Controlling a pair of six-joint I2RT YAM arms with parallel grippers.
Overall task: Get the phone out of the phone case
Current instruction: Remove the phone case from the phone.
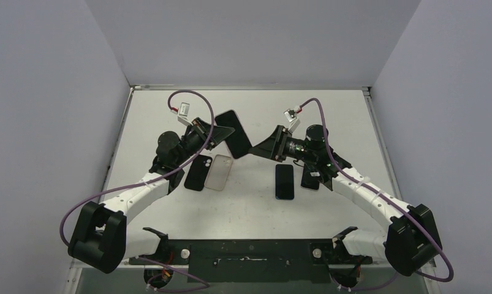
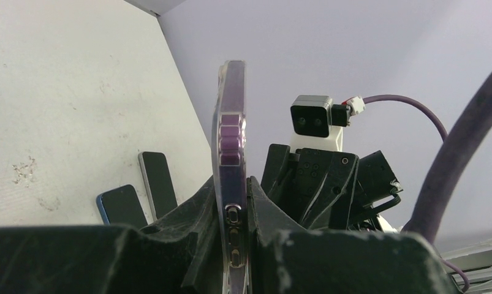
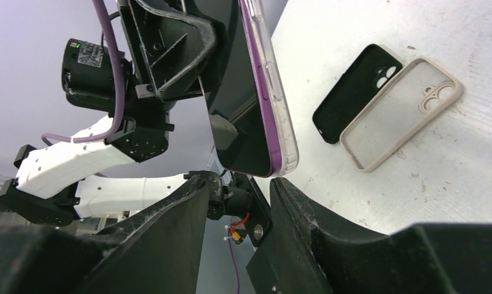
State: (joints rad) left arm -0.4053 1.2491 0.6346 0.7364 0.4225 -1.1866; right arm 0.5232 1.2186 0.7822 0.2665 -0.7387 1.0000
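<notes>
A purple phone in a clear phone case (image 1: 234, 135) is held off the table, edge-on in the left wrist view (image 2: 230, 122). My left gripper (image 1: 215, 131) (image 2: 232, 187) is shut on it, one finger on each flat face. In the right wrist view the cased phone (image 3: 258, 92) hangs from the left gripper (image 3: 170, 49), screen towards the left. My right gripper (image 1: 263, 149) (image 3: 240, 184) is open just below the phone's lower corner, which hovers above its right finger (image 3: 310, 226) without touching it.
An empty black case (image 1: 198, 173) (image 3: 356, 92) and an empty translucent beige case (image 1: 219, 172) (image 3: 402, 113) lie side by side on the table. A dark bare phone (image 1: 284, 181) lies mid-table and another (image 1: 310, 179) is partly under the right arm.
</notes>
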